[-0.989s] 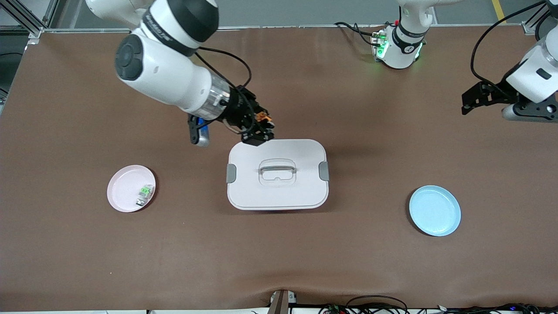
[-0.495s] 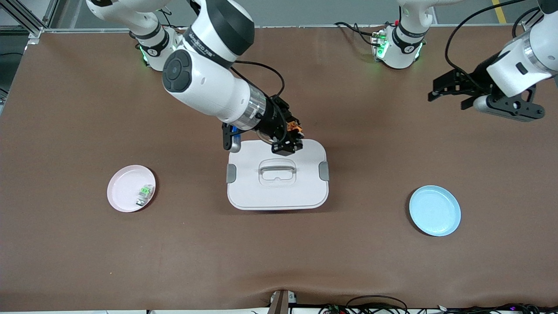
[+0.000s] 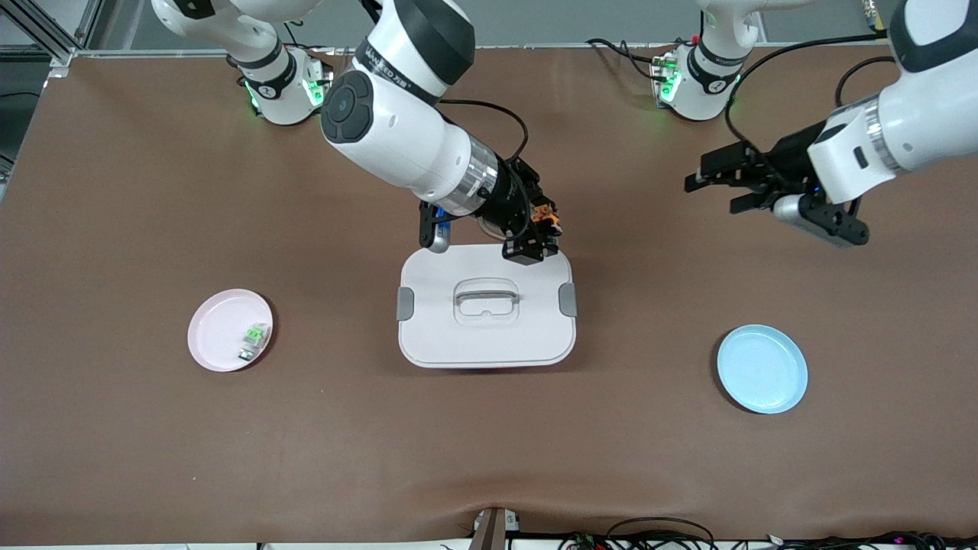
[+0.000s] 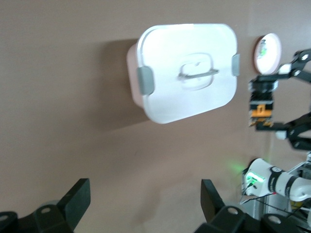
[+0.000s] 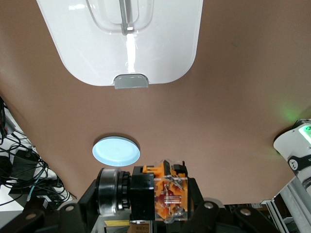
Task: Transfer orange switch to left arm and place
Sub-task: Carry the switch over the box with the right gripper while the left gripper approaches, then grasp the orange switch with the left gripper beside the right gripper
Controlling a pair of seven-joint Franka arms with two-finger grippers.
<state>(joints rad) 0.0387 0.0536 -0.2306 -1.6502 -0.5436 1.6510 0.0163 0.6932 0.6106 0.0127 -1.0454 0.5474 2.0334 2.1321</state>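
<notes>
While the switch (image 3: 544, 217) is held clamped in the right claw (image 3: 535, 238), it is carried over the box (image 3: 486, 305) edge nearest the bases, at the corner toward the left arm's end of the tabletop (image 3: 489, 458). Compared with a second ago, the right arm has swung along that box edge from one corner toward the other. The left claw (image 3: 722, 183) has come in from the tabletop's end and now hangs over bare tabletop between the box and the left base, jaws apart, as the left wrist view confirms (image 4: 141, 204). The two claws are closer but well apart; a handover is judged to be approaching, not yet begun. The path so far skirts the box rather than crossing its handle, in keeping with the avoidance asked.

Pink plate (image 3: 230, 329) with green switch (image 3: 254, 341) is noted at the right arm's end, untouched. Blue plate (image 3: 762, 369) lies bare at the left arm's end, probably the destination.

Hard to make out: in the front view the orange switch is mostly hidden by claw parts, only orange flecks showing. The right wrist view shows it (image 5: 167, 196) close, with the fingertips in view on either side. Clearance between claw and box lid is ample.
</notes>
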